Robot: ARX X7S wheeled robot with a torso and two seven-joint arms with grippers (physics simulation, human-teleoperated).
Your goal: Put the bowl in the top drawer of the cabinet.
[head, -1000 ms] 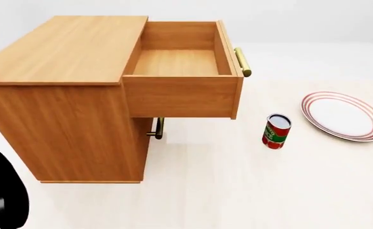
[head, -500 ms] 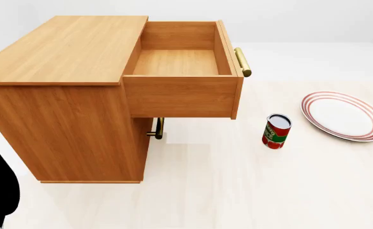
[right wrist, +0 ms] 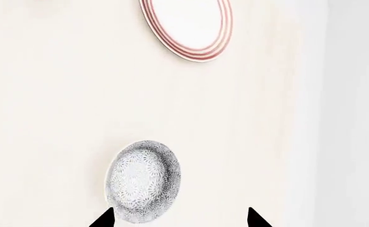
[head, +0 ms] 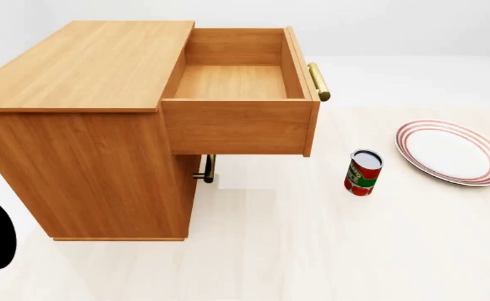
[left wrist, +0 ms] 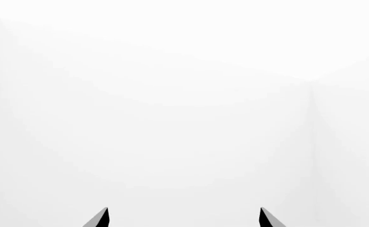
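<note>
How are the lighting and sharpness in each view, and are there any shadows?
Head view: even, soft light, all sharp; a faint shadow under the open top drawer beside the cabinet. Right wrist view: bright and sharp, the bowl and plate almost without shadow. Left wrist view: nearly blank white, only the left gripper tips show.
</note>
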